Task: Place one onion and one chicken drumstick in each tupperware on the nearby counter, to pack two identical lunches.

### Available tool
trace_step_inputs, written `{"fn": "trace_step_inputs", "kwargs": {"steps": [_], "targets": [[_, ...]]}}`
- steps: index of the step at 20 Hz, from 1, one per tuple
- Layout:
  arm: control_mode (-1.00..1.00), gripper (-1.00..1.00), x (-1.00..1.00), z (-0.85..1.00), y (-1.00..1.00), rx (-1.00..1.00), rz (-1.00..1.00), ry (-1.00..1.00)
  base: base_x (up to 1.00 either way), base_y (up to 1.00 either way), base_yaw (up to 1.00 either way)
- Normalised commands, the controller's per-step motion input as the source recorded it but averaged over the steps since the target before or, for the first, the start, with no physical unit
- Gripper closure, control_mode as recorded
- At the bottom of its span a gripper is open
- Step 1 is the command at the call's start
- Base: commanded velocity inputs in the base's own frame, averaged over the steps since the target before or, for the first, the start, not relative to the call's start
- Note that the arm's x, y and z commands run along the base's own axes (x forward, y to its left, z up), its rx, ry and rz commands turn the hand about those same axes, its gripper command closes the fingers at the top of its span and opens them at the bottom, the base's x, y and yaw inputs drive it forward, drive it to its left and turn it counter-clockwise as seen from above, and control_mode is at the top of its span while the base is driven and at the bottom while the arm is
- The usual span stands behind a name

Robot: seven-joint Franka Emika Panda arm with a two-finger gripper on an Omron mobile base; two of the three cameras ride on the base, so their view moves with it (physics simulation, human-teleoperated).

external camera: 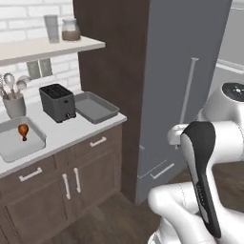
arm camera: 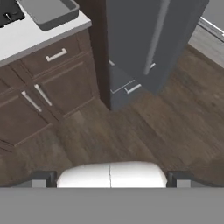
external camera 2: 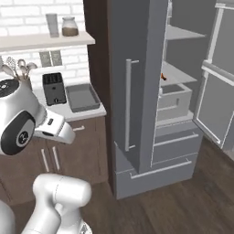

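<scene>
In the left base view we see one tupperware (external camera: 20,139) on the counter (external camera: 71,131) holding a chicken drumstick (external camera: 23,130), and a second tupperware (external camera: 95,107) just right of the black toaster (external camera: 58,102).

In the right base view, the fridge door (external camera 2: 137,77) stands open.

In the hand view our pincer (arm camera: 110,180) is spread wide, holding nothing, above the wooden floor (arm camera: 144,131).

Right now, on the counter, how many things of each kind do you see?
tupperware trays: 2
toaster: 1
chicken drumstick, in the left tray: 1
utensil holder: 1
Total: 5
</scene>
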Motion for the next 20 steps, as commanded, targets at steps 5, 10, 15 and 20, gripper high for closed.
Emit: {"fn": "trace_step_inputs", "kwargs": {"steps": [5,10,15,20], "targets": [[1.0,-1.0,0.0,0.0,0.0,0.0,0.0,0.0,0.16,-1.0,0.12],[1.0,-1.0,0.0,0.0,0.0,0.0,0.0,0.0,-0.02,-1.0,0.09],[1.0,-1.0,0.0,0.0,0.0,0.0,0.0,0.0,-0.18,-1.0,-0.15],[1.0,-1.0,0.0,0.0,0.0,0.0,0.0,0.0,0.04,-0.75,-0.8]]}}
